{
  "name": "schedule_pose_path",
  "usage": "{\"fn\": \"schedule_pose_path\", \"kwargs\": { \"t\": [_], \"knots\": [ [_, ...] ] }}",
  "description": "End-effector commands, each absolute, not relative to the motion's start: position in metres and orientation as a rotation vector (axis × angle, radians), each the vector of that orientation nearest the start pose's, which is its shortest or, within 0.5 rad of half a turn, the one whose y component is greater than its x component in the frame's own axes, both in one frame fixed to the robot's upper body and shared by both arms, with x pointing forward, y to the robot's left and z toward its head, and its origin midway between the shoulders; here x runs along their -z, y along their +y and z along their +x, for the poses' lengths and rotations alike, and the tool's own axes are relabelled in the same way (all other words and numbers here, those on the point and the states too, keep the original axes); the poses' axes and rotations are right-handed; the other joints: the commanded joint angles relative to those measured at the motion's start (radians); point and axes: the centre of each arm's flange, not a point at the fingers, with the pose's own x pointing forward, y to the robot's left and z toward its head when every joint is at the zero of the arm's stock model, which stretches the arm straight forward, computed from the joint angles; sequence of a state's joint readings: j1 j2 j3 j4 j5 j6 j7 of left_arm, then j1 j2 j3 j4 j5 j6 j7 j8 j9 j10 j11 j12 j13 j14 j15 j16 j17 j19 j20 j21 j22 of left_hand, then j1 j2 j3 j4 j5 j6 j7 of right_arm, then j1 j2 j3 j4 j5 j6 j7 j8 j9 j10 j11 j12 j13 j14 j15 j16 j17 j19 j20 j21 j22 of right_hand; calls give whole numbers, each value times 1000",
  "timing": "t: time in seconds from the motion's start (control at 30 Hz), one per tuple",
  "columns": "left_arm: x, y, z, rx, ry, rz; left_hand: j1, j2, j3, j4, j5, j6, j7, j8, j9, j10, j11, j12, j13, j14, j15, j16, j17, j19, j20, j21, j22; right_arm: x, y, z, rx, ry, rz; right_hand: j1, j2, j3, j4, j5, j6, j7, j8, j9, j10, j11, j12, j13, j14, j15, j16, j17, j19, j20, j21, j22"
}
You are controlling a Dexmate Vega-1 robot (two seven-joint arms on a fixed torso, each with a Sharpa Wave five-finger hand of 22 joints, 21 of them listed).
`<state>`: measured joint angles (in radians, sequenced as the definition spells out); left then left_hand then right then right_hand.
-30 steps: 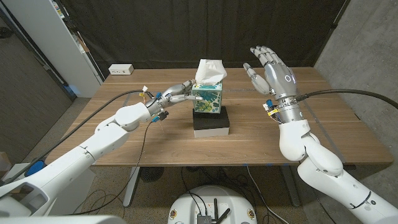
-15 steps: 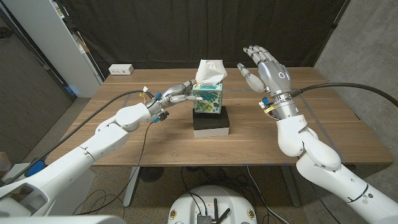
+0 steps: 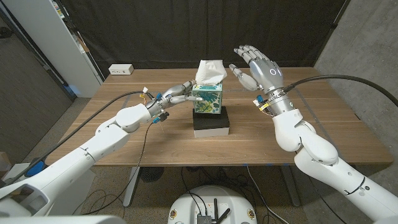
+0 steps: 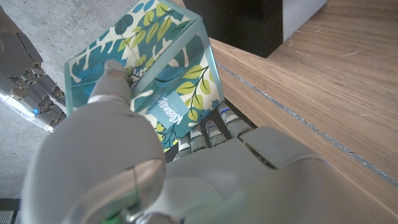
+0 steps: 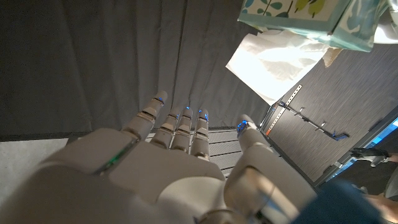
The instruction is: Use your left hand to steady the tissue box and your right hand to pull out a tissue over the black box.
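Observation:
A tissue box [image 3: 208, 99] with a green leaf print is held in the air above the black box [image 3: 211, 123] at the table's middle, and a white tissue [image 3: 210, 70] sticks up from its top. My left hand [image 3: 177, 94] grips the box between its thumb in front and its fingers behind; in the left wrist view its thumb lies on the printed box [image 4: 161, 74]. My right hand [image 3: 255, 64] is raised to the right of the tissue with fingers spread, holding nothing. In the right wrist view the tissue [image 5: 280, 59] hangs from the box [image 5: 298, 15] beyond my right hand [image 5: 180, 162].
A white power strip [image 3: 120, 70] lies at the table's far left corner. A dark curtain hangs behind the wooden table [image 3: 329, 124]. A white cabinet [image 3: 43, 43] stands at the left.
My right hand has moved left, closer to the tissue, still spread. The left hand and the tissue box have not moved.

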<state>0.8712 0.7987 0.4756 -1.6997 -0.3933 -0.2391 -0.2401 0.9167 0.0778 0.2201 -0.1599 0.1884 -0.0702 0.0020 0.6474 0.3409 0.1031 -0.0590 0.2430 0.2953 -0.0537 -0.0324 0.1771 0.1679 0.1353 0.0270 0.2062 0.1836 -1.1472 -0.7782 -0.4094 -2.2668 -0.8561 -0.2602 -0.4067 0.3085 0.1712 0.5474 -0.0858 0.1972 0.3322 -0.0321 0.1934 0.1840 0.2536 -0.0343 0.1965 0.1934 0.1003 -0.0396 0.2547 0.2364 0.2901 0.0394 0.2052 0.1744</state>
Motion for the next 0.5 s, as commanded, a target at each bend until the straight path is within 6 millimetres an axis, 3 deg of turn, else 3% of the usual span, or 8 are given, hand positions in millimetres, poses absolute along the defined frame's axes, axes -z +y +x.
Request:
{"fn": "schedule_pose_path", "kwargs": {
  "t": [0.03,0.5],
  "knots": [
    [-11,217,564,597,-700,569,-9,-1,6,0,-2,-10,-2,7,2,8,-2,0,1,-8,1,3,3,2,-1,5,4,-56,-160,434,328,-1176,-1319,4,8,4,-7,5,7,-7,2,2,0,-9,-1,1,-5,-44,0,2,-6,0,0,5],
    [-10,216,563,595,-696,574,-10,-2,7,0,-2,-13,-3,10,1,8,-2,0,2,-8,0,3,3,1,-4,4,4,-65,-149,437,257,-1173,-1363,7,11,5,-9,6,9,-9,2,2,-3,-12,-1,1,-8,-49,-1,3,-8,-3,0,5]
  ]
}}
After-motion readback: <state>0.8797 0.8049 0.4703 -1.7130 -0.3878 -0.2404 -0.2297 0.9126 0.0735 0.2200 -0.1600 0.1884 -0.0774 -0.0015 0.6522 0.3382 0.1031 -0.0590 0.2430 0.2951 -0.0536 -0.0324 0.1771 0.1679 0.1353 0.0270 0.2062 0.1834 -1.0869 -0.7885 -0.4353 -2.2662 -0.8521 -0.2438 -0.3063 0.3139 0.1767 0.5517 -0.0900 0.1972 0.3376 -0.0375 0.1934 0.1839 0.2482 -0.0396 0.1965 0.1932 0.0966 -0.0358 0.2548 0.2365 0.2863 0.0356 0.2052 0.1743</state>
